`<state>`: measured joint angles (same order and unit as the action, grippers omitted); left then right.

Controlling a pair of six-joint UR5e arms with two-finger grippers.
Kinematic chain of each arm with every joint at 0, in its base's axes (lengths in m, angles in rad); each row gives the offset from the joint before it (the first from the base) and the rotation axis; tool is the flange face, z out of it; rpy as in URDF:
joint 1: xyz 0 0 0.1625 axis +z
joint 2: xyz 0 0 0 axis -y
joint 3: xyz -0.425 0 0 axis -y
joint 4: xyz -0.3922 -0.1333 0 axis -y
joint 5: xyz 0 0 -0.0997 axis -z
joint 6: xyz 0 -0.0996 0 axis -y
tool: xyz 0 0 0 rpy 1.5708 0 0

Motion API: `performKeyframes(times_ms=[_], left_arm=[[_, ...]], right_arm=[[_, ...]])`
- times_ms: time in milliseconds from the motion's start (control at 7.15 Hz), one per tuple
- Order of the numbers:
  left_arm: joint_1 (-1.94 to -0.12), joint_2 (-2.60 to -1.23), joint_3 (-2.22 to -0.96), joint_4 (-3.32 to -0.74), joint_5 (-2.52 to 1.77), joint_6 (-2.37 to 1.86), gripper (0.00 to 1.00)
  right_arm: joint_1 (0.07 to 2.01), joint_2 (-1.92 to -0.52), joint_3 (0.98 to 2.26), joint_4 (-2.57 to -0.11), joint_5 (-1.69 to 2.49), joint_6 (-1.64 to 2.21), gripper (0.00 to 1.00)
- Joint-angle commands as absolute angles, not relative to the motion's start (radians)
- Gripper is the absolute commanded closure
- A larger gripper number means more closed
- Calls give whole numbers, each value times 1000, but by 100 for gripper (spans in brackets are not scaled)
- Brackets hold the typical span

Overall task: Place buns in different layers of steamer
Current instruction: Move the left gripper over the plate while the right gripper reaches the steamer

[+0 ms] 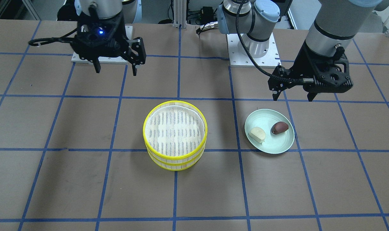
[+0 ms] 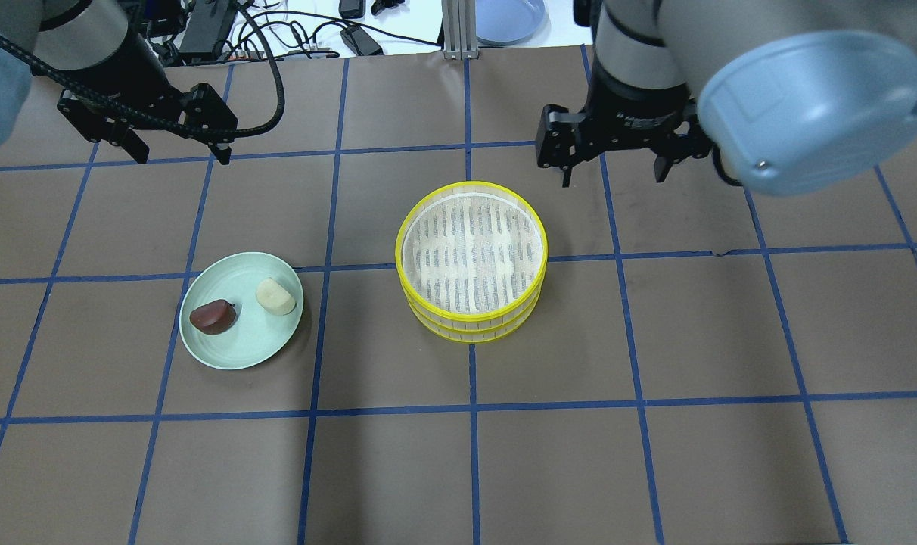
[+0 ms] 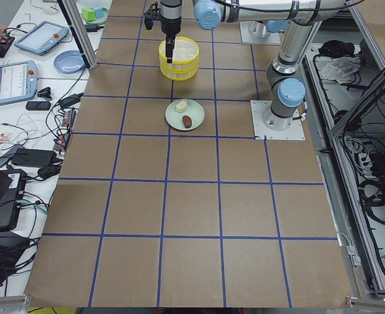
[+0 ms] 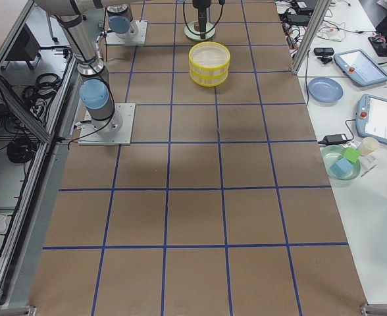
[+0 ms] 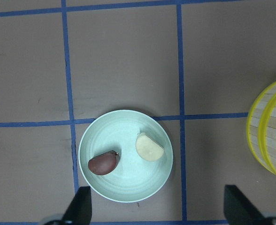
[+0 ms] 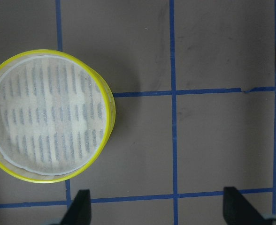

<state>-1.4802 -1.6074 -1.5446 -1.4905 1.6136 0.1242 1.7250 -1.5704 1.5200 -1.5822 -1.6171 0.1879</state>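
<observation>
The steamer (image 2: 470, 261) stands mid-table with its two yellow-rimmed tiers stacked and the top liner bare; it also shows in the front view (image 1: 175, 138) and the right wrist view (image 6: 49, 117). The cream-white bun (image 2: 275, 296) and the reddish-brown bun (image 2: 213, 316) lie side by side on the pale green plate (image 2: 240, 348); both show in the left wrist view, brown on the left, cream on the right. My left gripper (image 2: 180, 155) hangs open and empty above the table behind the plate. My right gripper (image 2: 612, 175) hangs open and empty behind and to the right of the steamer.
The table is brown paper with a blue tape grid. Both arm bases (image 1: 254, 53) are bolted near the robot-side edge. Tablets, cables and a blue plate (image 4: 325, 89) lie on side benches off the work surface.
</observation>
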Motion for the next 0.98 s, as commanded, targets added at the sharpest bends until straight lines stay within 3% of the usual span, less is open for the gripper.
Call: performKeyframes(times_ms=[0, 839], left_arm=[[-1480, -1608, -1546, -1491, 1612, 124, 0], [-1459, -1629, -1561, -1500, 1611, 152, 0]], right_arm=[[1631, -1581, 1505, -1518, -1601, 73, 0], [1708, -1534, 1572, -1614, -1600, 141, 0]])
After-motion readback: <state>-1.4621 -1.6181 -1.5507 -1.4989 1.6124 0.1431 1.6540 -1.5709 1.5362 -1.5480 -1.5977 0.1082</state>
